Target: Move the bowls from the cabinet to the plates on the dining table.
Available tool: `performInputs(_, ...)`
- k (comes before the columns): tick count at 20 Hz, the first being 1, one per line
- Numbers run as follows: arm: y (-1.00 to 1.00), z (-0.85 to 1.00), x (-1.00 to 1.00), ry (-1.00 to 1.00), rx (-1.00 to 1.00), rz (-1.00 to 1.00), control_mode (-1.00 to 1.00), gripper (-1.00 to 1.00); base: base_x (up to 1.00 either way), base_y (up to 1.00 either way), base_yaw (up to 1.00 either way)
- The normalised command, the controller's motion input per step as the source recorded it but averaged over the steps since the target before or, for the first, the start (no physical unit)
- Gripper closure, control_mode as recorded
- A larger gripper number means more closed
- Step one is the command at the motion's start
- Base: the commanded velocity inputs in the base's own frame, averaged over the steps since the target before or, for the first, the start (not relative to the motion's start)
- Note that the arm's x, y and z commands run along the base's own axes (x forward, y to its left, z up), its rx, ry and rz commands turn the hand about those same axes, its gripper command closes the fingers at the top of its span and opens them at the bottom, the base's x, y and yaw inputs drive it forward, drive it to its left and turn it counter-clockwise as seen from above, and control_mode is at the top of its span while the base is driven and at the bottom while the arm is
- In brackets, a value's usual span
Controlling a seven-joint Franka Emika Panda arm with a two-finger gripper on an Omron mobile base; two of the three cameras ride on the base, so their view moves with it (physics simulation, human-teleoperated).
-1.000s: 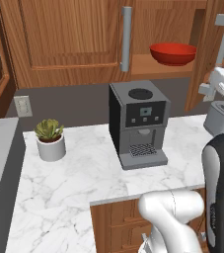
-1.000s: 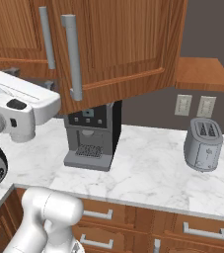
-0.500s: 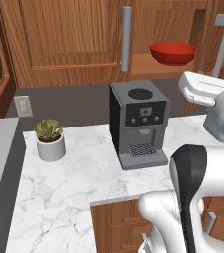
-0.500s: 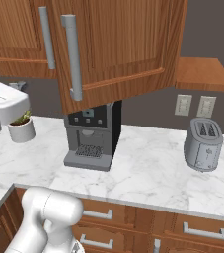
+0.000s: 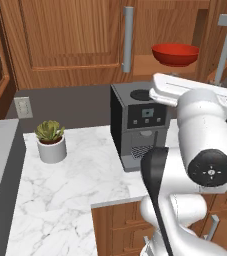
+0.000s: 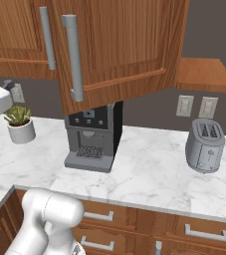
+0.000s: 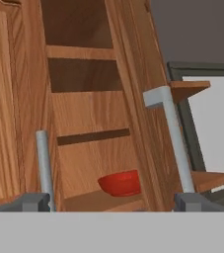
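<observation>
The brown wooden wall cabinet [image 5: 75, 45] with panelled doors and long grey bar handles hangs above the white grey-veined marble bench [image 6: 154, 169]. One door stands swung out, and its edge with a grey handle [image 7: 175, 143] runs up the right of the hand view. Below the cabinet, on the bench, stands the black and grey boxy coffee machine [image 5: 135, 125]. Well right of the coffee machine sits the grey rounded toaster [image 6: 205, 145]. On the coffee machine's other side, apart from it, is the small green plant in a pale grey pot [image 5: 51, 142]. The glossy red shallow bowl [image 5: 175, 54] rests on the lowest shelf inside the open cabinet, above the coffee machine. The claw [image 7: 111, 201] is spread wide and empty, pointed at the red bowl [image 7: 120, 183] and short of it.
</observation>
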Motion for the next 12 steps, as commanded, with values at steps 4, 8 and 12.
performInputs(4, 0.22, -0.08, 0.25, 0.04, -0.05, -0.15, -1.00, -1.00, 0.00, 0.00, 0.00)
performInputs(8, 0.13, -0.07, 0.13, 0.07, -0.05, -0.18, -1.00, -1.00, 0.00, 0.00, 0.00)
performInputs(12, 0.04, -0.07, 0.07, 0.08, -0.04, -0.20, -1.00, -1.00, 0.00, 0.00, 0.00)
